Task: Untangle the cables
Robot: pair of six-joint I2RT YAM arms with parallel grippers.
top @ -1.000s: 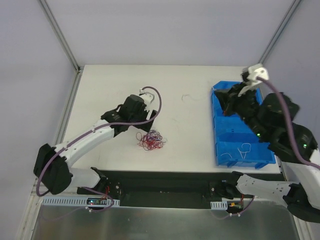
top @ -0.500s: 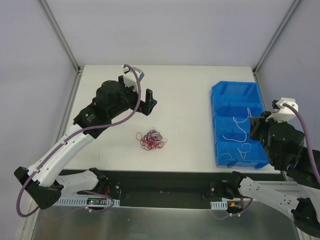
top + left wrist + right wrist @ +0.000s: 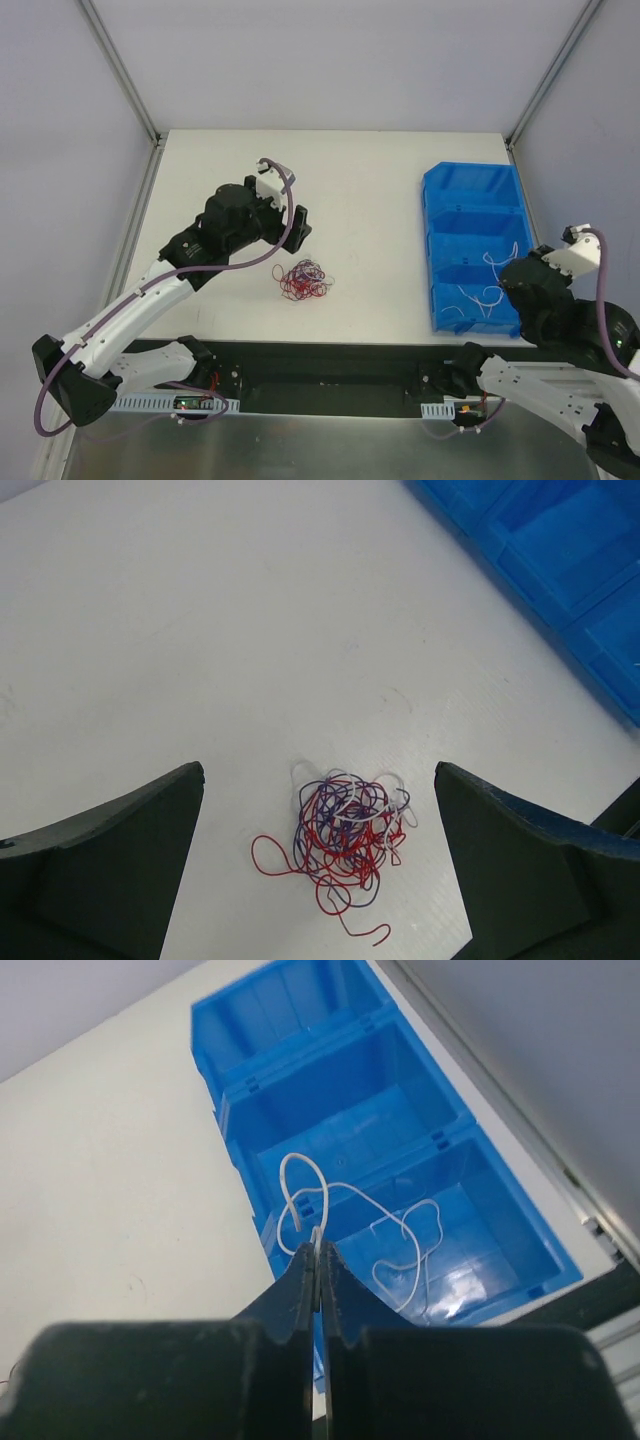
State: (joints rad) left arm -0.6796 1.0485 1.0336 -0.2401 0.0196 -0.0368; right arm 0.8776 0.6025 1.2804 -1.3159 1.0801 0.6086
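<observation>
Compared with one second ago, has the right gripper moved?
Yes. The right gripper went from the blue bin's far end toward its near end, holding a white cable.

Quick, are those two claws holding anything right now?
Left gripper: open, empty, above the tangled clump of red, purple and white wires.
Right gripper: shut on a thin curly white wire, at the blue plastic bin.

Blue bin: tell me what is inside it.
The blue bin's nearest compartment holds white cables; the right gripper pinches a white strand above it. The right arm hides its near corner.
</observation>
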